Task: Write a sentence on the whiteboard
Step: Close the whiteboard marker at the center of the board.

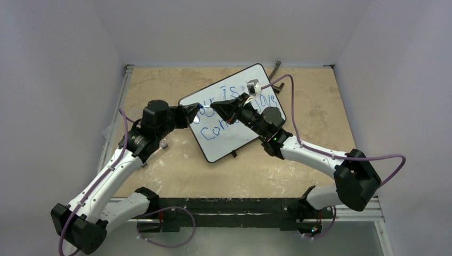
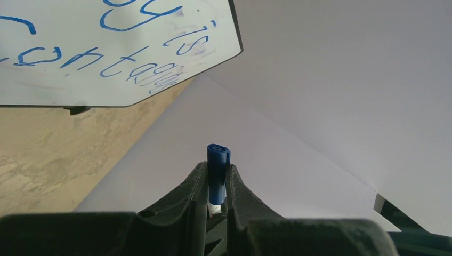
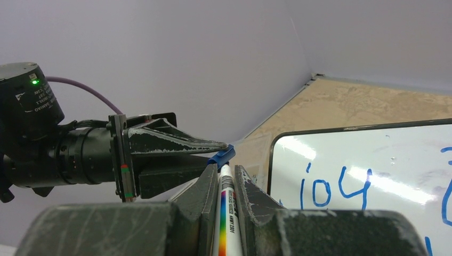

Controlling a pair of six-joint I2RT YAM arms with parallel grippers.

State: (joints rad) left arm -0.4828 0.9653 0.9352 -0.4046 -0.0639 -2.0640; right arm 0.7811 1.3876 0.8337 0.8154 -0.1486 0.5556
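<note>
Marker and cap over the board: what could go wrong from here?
The cap in the left gripper sits at an angle to the marker in the right gripper; pushing may miss or twist either loose. Both hang above the whiteboard, so a dropped piece could smear the sentence.

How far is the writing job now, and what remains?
Done: the sentence "joy is contagious" stands in blue on the whiteboard. In hand: the left fingers hold the blue cap, the right fingers hold the marker, its tip at the cap. Left: probably capping the marker and setting it down.
</note>
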